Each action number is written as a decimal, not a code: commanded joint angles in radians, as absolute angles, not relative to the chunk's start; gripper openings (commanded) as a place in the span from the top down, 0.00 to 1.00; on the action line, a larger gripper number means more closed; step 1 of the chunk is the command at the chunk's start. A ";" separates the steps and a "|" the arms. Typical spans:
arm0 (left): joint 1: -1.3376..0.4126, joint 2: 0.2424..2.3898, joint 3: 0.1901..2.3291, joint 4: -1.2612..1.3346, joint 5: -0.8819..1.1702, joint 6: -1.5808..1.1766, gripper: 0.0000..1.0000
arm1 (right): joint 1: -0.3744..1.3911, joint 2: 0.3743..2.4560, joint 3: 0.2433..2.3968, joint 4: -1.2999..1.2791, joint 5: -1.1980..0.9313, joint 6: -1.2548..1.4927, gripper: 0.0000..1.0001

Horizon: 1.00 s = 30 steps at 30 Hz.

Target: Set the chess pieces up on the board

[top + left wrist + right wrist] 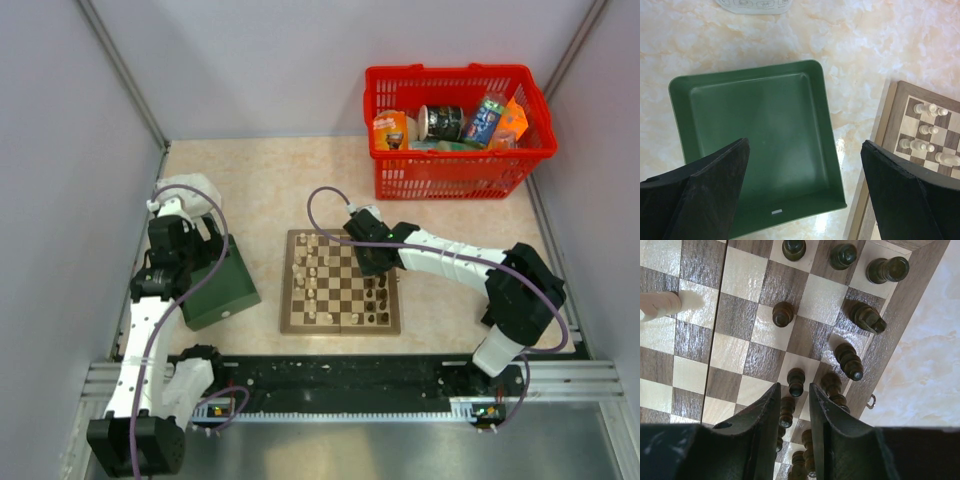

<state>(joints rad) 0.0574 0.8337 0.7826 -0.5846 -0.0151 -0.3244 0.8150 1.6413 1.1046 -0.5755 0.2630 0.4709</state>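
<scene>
The board (290, 325) lies mid-table, with cream chess pieces (310, 272) along its left columns and dark chess pieces (380, 295) along its right. My right gripper (372, 262) hangs over the dark side. In the right wrist view its jaws (794, 386) stand a narrow gap apart, holding nothing. A dark pawn (796, 381) stands upright on the board (740, 280) just past the tips. More dark pieces (849, 361) stand near the right border. My left gripper (805, 142) is wide open and empty above the green box (760, 145).
A red basket (455, 130) of groceries sits at the back right. The dark green box (215, 290) lies left of the board. A white object (755, 5) lies beyond the box. Cream pieces (925, 145) show on the board's near corner (890, 120). A small metal latch (870, 401) is on the board's side.
</scene>
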 commanded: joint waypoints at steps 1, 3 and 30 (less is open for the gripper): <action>0.057 0.841 0.805 -0.563 -0.006 -0.345 0.01 | 0.807 1.600 1.160 -0.561 0.250 0.448 0.69; 0.057 0.839 0.811 -0.561 -0.005 -0.359 0.01 | 0.808 1.600 1.176 -0.560 0.253 0.440 0.68; 0.058 0.865 0.762 -0.407 -0.117 -0.512 0.01 | 0.776 1.686 1.413 -0.741 0.210 0.500 0.46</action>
